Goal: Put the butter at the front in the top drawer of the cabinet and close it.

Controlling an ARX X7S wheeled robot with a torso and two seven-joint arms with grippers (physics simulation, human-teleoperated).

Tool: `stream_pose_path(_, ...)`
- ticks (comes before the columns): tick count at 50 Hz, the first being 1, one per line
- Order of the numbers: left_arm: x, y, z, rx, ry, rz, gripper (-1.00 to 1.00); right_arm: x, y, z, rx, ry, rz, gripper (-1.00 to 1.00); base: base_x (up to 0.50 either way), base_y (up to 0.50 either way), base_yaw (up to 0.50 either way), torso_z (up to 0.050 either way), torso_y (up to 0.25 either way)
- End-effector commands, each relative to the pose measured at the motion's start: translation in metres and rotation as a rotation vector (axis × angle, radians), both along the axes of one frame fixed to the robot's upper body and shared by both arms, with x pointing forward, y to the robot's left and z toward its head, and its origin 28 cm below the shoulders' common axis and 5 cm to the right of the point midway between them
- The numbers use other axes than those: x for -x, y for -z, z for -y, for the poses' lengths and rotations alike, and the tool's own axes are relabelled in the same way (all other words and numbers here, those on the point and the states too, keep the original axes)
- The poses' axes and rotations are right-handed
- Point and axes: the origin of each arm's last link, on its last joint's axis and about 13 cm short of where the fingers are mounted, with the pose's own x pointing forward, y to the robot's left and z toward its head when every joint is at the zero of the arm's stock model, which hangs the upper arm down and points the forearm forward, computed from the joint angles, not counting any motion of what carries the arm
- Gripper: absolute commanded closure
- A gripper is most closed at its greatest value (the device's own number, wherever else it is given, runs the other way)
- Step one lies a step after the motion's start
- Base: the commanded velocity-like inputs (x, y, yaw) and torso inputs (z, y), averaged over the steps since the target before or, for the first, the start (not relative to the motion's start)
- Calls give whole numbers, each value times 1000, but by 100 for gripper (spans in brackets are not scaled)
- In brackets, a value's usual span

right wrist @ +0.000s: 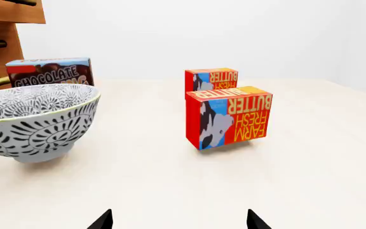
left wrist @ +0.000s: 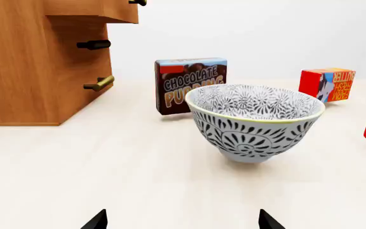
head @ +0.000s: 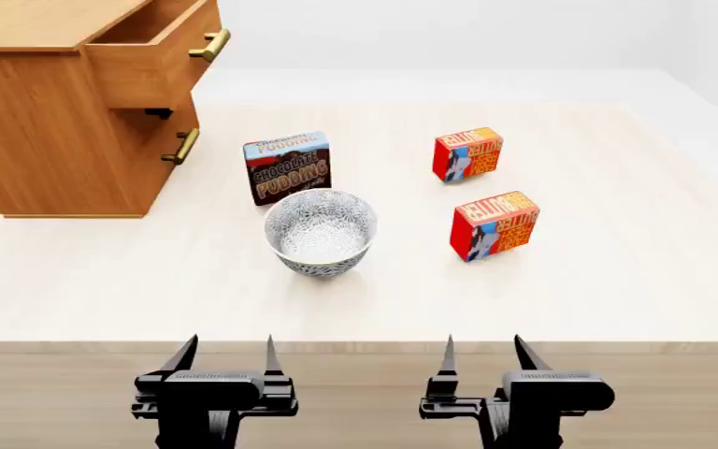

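Front butter [head: 494, 225]: stood on the worktop [head: 634, 281], nearer than its twin [head: 467, 154].
Top drawer [head: 160, 51]: pulled open.
Left pincer [head: 224, 360]: spread wide, nothing held.
Right pincer [head: 484, 357]: spread wide, nothing held.

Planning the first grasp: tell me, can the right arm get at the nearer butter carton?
Probably yes. The right gripper is open, and only bare table lies between it and the butter carton; the bowl sits off to the left.
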Motion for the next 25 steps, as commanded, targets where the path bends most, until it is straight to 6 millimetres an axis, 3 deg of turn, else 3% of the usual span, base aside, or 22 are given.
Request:
stream_pose_path(1, 1, -1, -1, 5, 1, -4, -100, -1, -1, -2, 1, -3, -14, -100, 0, 0, 0, 0, 0)
stream_pose_path(16, 10, -15, -13, 0, -21, 39, -100, -6, -21, -10, 5, 7, -36, -100, 0, 0, 0, 0, 0)
stream_pose_path(21, 10, -47, -17, -10, -21, 129, -100, -4, -52, -10, -1, 10, 30, -100, 0, 0, 0, 0, 0)
stream_pose_path(25, 11, -90, -23, 19, -11, 194, -100, -9, -98, -10, -10, -3, 123, -100, 0, 0, 0, 0, 0)
